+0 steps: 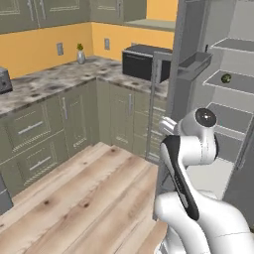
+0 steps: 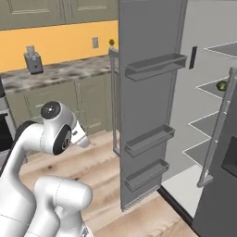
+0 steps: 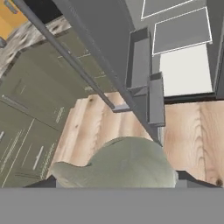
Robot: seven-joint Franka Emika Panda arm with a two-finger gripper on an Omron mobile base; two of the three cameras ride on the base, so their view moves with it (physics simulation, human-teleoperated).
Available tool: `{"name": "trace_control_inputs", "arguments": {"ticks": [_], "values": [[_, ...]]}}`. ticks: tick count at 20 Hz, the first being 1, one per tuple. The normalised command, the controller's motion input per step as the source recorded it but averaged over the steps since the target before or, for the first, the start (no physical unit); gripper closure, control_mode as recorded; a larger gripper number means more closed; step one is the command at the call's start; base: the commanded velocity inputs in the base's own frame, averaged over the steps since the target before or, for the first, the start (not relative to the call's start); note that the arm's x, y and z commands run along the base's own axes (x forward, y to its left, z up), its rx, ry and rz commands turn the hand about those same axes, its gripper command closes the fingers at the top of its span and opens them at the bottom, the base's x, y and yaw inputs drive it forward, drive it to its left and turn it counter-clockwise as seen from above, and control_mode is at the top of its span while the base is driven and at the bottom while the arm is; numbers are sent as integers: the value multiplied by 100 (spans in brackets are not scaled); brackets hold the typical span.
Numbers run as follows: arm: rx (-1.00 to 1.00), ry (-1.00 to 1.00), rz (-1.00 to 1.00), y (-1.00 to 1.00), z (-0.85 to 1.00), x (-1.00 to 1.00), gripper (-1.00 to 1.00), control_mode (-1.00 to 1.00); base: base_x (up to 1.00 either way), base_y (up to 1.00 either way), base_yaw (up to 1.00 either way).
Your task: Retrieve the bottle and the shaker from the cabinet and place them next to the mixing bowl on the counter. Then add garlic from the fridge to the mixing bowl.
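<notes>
Hand view: a pale greenish, rounded garlic (image 3: 127, 164) sits between the end effector (image 3: 116, 181) tips, apparently pinched. The fridge (image 3: 144, 83) door stands open at 12 o'clock; the surface (image 1: 54, 82) lies at 10 o'clock in the left base view.

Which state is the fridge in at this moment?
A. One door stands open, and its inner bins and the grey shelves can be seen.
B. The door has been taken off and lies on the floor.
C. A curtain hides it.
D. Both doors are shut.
A: the fridge door stands swung out with its three bins facing the room, and the shelves inside are exposed.
</notes>
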Motion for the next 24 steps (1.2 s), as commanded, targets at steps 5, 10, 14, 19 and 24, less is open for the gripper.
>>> {"name": "trace_control_inputs", "arguments": {"ticks": [5,10,14,19,24], "values": [[0,0,0,0,0,0,100,100,-26,22,37],[0,0,0,0,0,0,100,100,-14,34,34],[0,0,0,0,0,0,100,100,-2,35,34],[0,0,0,0,0,0,100,100,0,49,28],[0,0,0,0,0,0,100,100,2,70,19]]}}
